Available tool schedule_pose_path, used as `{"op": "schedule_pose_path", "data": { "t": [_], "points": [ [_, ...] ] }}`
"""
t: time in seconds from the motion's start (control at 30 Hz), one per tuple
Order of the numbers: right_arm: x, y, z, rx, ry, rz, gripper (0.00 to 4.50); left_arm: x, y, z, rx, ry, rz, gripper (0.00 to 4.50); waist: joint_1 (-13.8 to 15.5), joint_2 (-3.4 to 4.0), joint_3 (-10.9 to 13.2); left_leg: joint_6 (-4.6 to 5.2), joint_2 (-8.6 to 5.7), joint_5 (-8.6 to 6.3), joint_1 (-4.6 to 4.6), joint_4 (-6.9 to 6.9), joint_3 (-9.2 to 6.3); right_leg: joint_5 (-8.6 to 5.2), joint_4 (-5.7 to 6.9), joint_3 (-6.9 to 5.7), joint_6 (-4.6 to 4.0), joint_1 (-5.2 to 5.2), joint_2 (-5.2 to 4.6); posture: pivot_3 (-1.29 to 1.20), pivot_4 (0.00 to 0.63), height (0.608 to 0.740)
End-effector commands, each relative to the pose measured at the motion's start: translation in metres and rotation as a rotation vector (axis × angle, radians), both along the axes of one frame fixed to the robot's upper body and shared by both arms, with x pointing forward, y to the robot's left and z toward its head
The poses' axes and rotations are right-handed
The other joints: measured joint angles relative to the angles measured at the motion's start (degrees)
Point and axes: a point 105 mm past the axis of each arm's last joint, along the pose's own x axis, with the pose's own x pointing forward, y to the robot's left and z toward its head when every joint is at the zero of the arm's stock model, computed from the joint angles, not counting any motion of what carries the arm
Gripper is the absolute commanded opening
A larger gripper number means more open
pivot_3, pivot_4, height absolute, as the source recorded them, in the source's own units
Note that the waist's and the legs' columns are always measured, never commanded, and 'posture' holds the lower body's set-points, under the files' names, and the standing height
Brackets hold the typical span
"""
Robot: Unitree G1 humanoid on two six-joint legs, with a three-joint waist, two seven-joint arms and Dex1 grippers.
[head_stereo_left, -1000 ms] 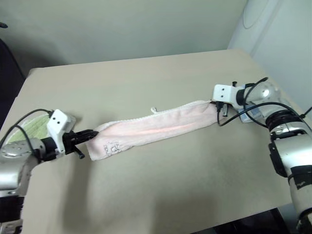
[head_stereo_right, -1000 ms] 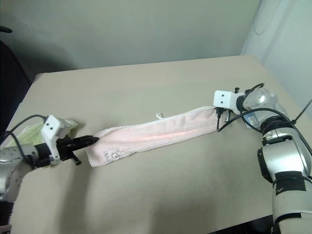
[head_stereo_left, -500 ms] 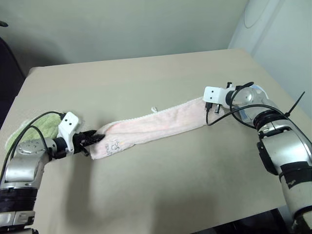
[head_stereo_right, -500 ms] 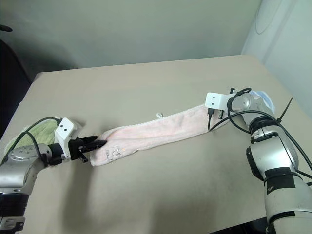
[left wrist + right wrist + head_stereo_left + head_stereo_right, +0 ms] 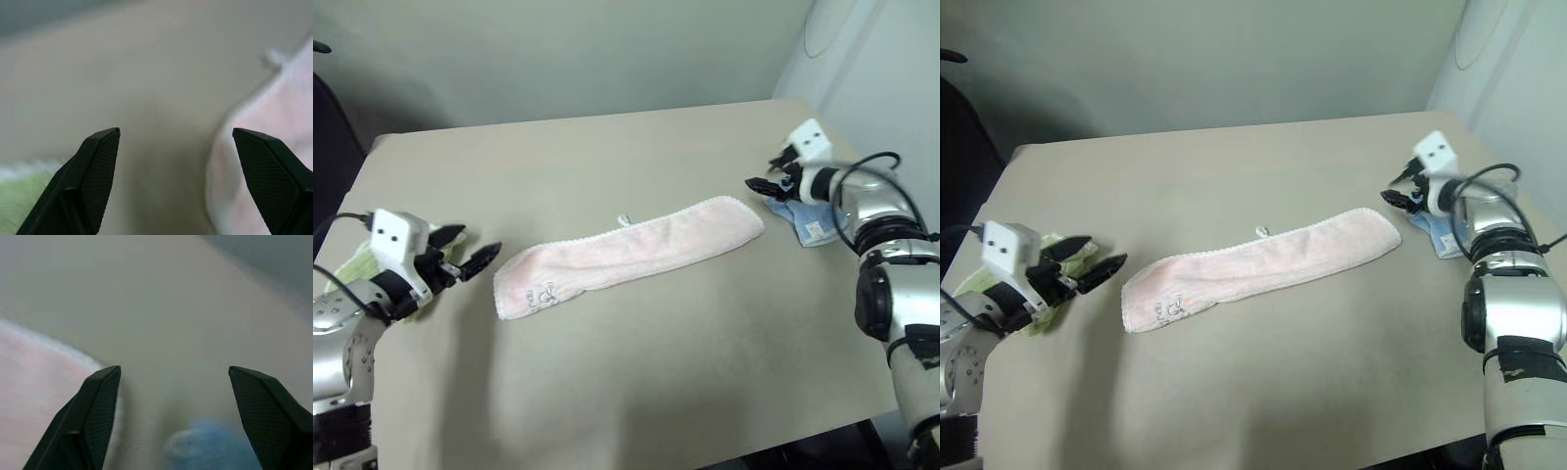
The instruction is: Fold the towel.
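The towel (image 5: 626, 257) lies flat on the table (image 5: 636, 392) as a long narrow band, its printed end toward the left claw (image 5: 465, 255), its loop tag on the far edge. The left claw stands wide just beside that end, holding nothing, over a green towel (image 5: 357, 262). The right claw (image 5: 766, 182), also wide and empty, sits just off the towel's other end, seemingly above a blue cloth (image 5: 803, 220).
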Motion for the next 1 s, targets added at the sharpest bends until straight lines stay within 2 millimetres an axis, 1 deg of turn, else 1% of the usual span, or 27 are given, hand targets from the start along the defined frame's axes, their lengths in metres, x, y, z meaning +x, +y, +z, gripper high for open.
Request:
{"op": "schedule_pose_path", "data": {
  "t": [0.03,0.1,0.2,0.27,0.37,0.47,0.6,0.77,0.93,1.0],
  "points": [
    [-0.010,-0.012,-0.003,0.295,0.176,-0.081,3.73,-0.015,-0.028,0.006,0.094,-0.051,-0.118,3.99,0.00,0.00,0.00,-0.01,0.00,0.01,0.00,0.04,0.00,0.00,0.01,0.00,0.00,0.00,0.00,0.00,0.150,0.740],
    [-0.017,-0.019,-0.019,0.391,0.301,-0.140,3.73,-0.023,-0.046,-0.009,0.151,0.011,-0.215,3.99,0.04,0.00,0.00,-0.02,0.00,0.01,0.05,0.06,-0.02,0.00,0.04,0.00,0.00,0.01,0.01,0.00,0.150,0.740],
    [-0.025,-0.025,-0.029,0.465,0.389,-0.188,3.73,-0.032,-0.064,-0.026,0.213,0.081,-0.327,3.99,0.17,-0.01,0.01,-0.02,0.01,0.01,0.09,0.05,-0.03,0.00,0.12,-0.02,0.00,0.01,0.02,0.00,0.150,0.740],
    [-0.029,-0.028,-0.032,0.491,0.417,-0.206,3.73,-0.036,-0.071,-0.031,0.224,0.109,-0.377,3.99,0.17,0.01,0.02,-0.01,0.02,0.01,0.11,0.09,-0.03,0.00,0.20,-0.01,0.00,0.01,0.03,0.00,0.150,0.740],
    [-0.035,-0.029,-0.043,0.523,0.469,-0.231,3.73,-0.041,-0.092,-0.034,0.208,0.115,-0.460,3.99,0.20,0.00,0.02,0.06,0.01,-0.03,0.15,0.15,-0.03,0.00,0.31,-0.01,0.00,0.03,0.03,0.00,0.150,0.740],
    [-0.036,-0.021,-0.051,0.559,0.498,-0.225,3.73,-0.043,-0.105,-0.041,0.234,0.129,-0.513,3.99,0.27,0.00,0.02,0.09,0.01,-0.05,0.23,0.16,-0.03,0.00,0.28,-0.03,0.01,0.14,0.03,0.00,0.150,0.740],
    [-0.034,-0.006,-0.060,0.576,0.529,-0.213,3.73,-0.043,-0.113,-0.045,0.256,0.133,-0.541,3.99,0.18,0.00,0.02,0.09,0.01,-0.06,0.26,0.14,-0.04,0.00,0.27,-0.03,0.00,0.15,0.05,0.00,0.150,0.740],
    [-0.026,0.014,-0.068,0.638,0.550,-0.216,3.73,-0.041,-0.114,-0.044,0.260,0.126,-0.541,3.99,-0.27,-0.02,0.00,0.13,0.02,-0.08,0.36,0.13,-0.05,0.00,0.28,-0.02,0.00,0.19,0.06,0.00,0.150,0.740],
    [-0.016,0.029,-0.067,0.670,0.533,-0.218,3.73,-0.042,-0.114,-0.046,0.257,0.123,-0.533,3.99,-0.81,-0.06,-0.02,0.46,0.02,-0.27,0.48,0.14,-0.05,0.00,0.28,-0.01,0.00,0.29,0.08,0.00,0.150,0.740],
    [-0.014,0.031,-0.066,0.667,0.524,-0.225,3.35,-0.042,-0.113,-0.047,0.258,0.122,-0.521,3.99,-0.88,-0.06,-0.02,0.52,0.02,-0.31,0.48,0.14,-0.05,0.00,0.29,-0.01,0.00,0.28,0.08,0.00,0.150,0.740]
  ]
}}
